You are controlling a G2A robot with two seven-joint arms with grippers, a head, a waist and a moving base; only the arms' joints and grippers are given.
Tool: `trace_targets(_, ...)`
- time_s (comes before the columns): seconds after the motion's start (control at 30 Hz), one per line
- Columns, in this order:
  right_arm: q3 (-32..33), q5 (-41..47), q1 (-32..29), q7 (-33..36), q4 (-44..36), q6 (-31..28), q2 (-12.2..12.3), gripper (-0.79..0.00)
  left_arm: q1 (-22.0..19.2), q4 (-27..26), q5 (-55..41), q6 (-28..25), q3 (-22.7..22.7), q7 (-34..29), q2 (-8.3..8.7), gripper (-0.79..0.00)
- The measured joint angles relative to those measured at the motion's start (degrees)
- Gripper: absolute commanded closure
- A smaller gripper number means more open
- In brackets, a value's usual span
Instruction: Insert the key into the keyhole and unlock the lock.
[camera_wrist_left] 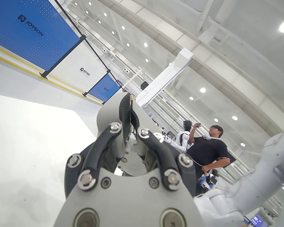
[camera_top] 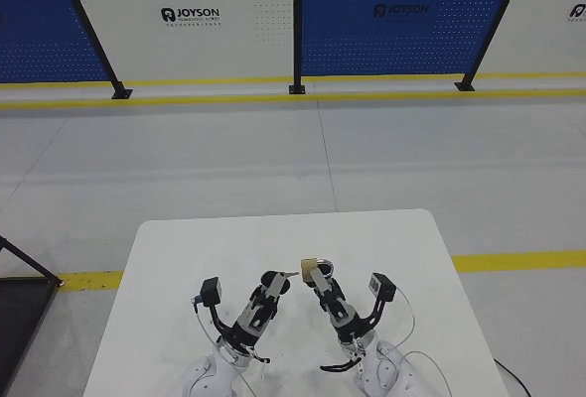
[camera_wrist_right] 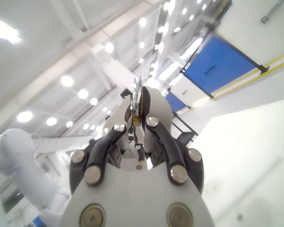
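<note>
1. A white, smooth counter [camera_top: 392, 248] with rounded corners is seen in the top view; both arms are raised above its near half.
2. The right hand [camera_wrist_right: 138, 106] is pinched on a padlock [camera_top: 311, 266], which is held clear of the counter surface.
3. In the right wrist view, the padlock's brass-coloured block body is clamped between the pale fingers. Its curved, shiny metal shackle [camera_wrist_right: 137, 83] projects beyond the fingertips.
4. The left hand [camera_wrist_left: 130, 109] is pressed together on a small key [camera_top: 290, 274], and a thin tan sliver is gripped between its black ribbed pads [camera_wrist_left: 124, 109].
5. In the top view, the key is pointed towards the padlock and lies just beside its body, between the two hands.
6. Whether the key tip touches the padlock or sits in the keyhole cannot be told.
7. The two hands are angled towards each other, close together, above the middle of the counter.
</note>
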Motion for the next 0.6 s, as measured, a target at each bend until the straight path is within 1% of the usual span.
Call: trace_targets(0.6, 0.1, 0.1, -0.1, 0.5, 0.0, 0.2, -0.2, 0.0, -0.7, 0.7, 0.1, 0.9, 0.7, 0.0, -0.59, 0.0)
